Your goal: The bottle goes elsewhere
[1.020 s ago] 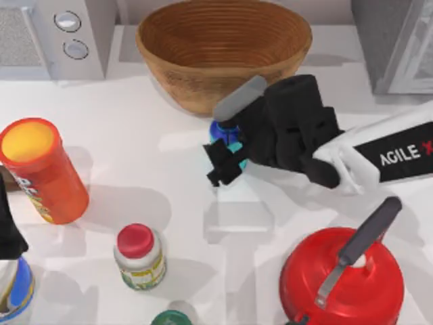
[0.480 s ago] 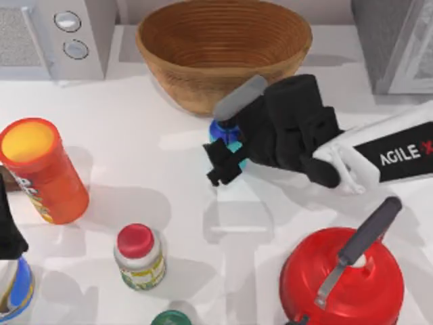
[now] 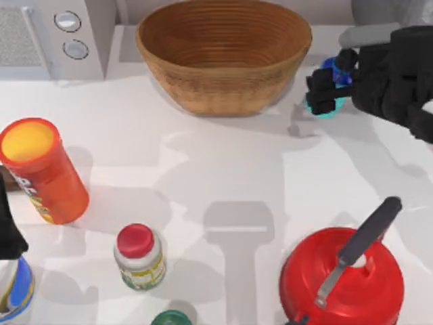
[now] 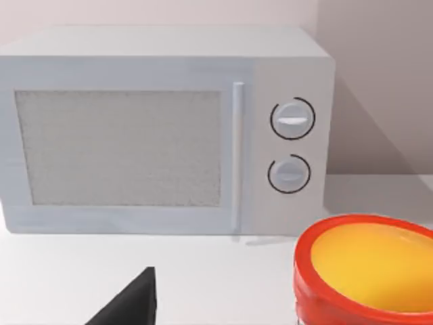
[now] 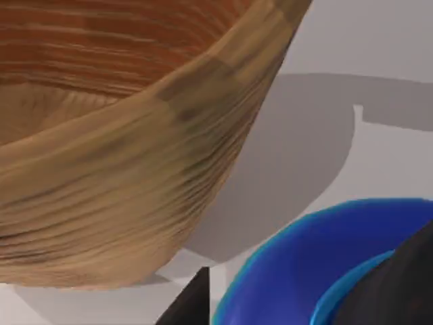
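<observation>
The bottle [image 3: 330, 68] has a teal body, a dark blue shoulder and a small black cap. It hangs at the back right, just beside the right side of the wicker bowl [image 3: 223, 54]. My right gripper [image 3: 323, 93] is shut on it, and the bottle's shadow falls on the table below. In the right wrist view the bottle's blue shoulder [image 5: 318, 264] looms close under the bowl's wall [image 5: 135, 156]. My left arm [image 3: 7, 230] is parked at the table's left edge, and one dark finger [image 4: 132, 305] shows in its wrist view.
A microwave [image 3: 54, 34] stands at the back left. An orange canister [image 3: 40, 169] is at the left and a red-capped jar [image 3: 139, 256] at the front. A red kettle [image 3: 342, 277] with a grey handle sits at the front right, and a green cap [image 3: 169, 318] at the front edge.
My right gripper has carried the bottle from in front of the bowl to the back right, beside the bowl's right side. The left arm has not moved.
</observation>
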`<state>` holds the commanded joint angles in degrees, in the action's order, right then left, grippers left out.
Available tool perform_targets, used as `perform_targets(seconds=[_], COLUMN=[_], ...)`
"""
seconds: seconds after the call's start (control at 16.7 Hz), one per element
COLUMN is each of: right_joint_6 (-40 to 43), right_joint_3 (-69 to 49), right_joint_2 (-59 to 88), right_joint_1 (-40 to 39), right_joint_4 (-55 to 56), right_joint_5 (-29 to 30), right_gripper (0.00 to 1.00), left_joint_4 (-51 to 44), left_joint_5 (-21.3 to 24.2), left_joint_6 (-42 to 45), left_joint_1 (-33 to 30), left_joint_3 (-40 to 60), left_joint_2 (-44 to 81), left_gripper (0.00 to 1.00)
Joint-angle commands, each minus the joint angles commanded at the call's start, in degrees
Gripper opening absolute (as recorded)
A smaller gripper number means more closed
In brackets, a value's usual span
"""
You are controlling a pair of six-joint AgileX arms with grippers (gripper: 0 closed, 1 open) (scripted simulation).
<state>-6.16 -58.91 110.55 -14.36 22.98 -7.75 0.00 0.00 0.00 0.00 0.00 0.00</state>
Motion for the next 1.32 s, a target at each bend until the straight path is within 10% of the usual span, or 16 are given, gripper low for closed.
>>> perform_targets(seconds=[0.6,1.32], right_joint_6=[1.98,2.02], right_joint_3=[26.75,26.82], right_joint_2=[-24.66,-19.55], right_joint_1=[13.8,14.7], right_joint_4=[-2.93,2.16], right_joint_5=[4.79,6.25], right_gripper=[0.0,0.0], left_joint_4=[0.0,0.0], left_joint_5=[0.0,0.0], left_joint_6=[0.0,0.0], left_joint_1=[0.0,0.0], left_joint_3=[0.0,0.0], left_joint_2=[0.0,0.0], left_gripper=[1.0,1.0])
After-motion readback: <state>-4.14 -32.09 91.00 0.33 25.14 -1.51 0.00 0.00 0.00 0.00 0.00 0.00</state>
